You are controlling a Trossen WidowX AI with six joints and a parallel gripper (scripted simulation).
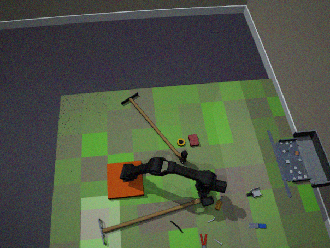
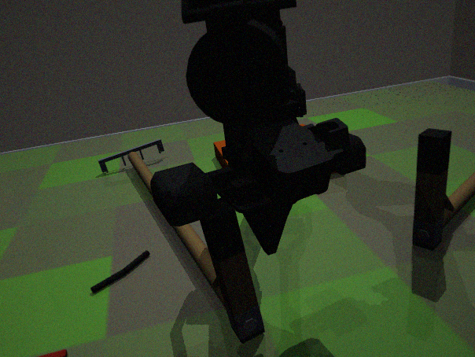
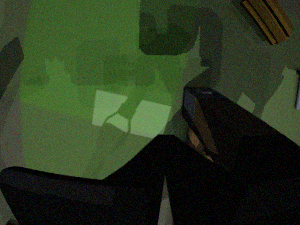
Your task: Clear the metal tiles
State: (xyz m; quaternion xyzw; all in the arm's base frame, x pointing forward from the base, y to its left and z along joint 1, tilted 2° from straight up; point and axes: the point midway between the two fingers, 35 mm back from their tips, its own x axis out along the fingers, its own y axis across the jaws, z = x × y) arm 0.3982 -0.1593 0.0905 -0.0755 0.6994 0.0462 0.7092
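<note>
Pincer is clenched on nothing, its fingers pointing down beside the upright black grip of a long tool with an open, frame-like head. The other long tool, which looks like the scraper, lies on the table, its solid dark blade at one end and a second upright black grip at the other. Small tiles are scattered on the steel plate, right next to the catch box. Orange slab sits under the arm's base.
</note>
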